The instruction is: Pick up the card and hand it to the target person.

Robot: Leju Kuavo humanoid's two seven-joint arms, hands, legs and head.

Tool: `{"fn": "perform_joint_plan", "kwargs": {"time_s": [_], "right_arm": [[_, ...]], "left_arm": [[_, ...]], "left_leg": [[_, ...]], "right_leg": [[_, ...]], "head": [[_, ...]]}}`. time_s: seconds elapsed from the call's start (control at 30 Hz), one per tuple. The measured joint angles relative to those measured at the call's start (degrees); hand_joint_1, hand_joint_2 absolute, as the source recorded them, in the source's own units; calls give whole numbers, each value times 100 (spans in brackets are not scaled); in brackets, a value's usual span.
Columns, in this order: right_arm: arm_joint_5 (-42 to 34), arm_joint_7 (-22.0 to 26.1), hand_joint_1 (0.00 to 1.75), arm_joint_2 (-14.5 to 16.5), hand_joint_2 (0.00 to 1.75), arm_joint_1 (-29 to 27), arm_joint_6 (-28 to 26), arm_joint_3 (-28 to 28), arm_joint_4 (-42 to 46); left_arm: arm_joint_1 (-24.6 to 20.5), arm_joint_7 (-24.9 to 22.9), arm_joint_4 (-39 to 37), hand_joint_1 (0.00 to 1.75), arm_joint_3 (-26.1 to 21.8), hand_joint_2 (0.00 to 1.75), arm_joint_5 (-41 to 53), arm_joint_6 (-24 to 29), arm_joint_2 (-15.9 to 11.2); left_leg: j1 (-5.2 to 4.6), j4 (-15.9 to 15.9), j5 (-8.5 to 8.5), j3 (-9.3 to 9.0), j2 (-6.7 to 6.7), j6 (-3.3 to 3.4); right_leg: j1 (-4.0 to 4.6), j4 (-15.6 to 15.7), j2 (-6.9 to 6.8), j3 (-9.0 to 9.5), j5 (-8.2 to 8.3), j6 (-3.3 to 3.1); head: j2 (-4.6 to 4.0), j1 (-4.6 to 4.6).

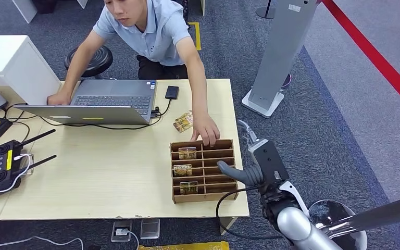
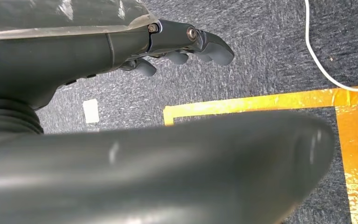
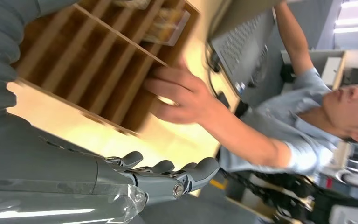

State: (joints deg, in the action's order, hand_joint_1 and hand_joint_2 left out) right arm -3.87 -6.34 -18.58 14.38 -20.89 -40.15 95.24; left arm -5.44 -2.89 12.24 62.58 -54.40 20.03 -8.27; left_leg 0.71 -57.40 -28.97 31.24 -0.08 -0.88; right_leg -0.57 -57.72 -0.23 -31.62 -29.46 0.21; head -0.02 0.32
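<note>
A brown wooden slotted rack [image 1: 203,171] stands near the table's front right edge. Three patterned cards sit in its left slots: one at the far end [image 1: 187,152], one in the middle [image 1: 182,170] and one at the near end [image 1: 189,187]. More cards [image 1: 183,122] lie loose on the table beyond the rack. A person in a light blue shirt [image 1: 156,31] rests a hand [image 1: 207,130] on the rack's far edge. My right hand [image 1: 246,174] hovers just right of the rack, empty, with its fingers [image 3: 168,173] apart. The rack [image 3: 88,60] lies beside that hand. My left hand [image 2: 186,44] hangs over the floor, empty, fingers extended.
An open laptop [image 1: 112,99] and a black device [image 1: 172,92] lie at the table's far side. A remote controller [image 1: 0,167] sits at the left edge, near a white box [image 1: 10,62]. A grey stand [image 1: 281,52] rises right of the table. Yellow tape [image 2: 261,100] marks the carpet.
</note>
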Motion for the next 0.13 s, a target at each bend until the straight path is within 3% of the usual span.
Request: {"fn": "perform_joint_plan", "kwargs": {"time_s": [0.13], "right_arm": [[-201, 59, 0, -89, 175, -394, 201, 149, 140]], "left_arm": [[-3, 1, 0, 0, -1, 0, 1, -3, -2]], "left_leg": [[0, 0, -1, 1, 1, -1]], "right_leg": [[0, 0, 1, 0, 0, 0]], "head": [[0, -5]]}}
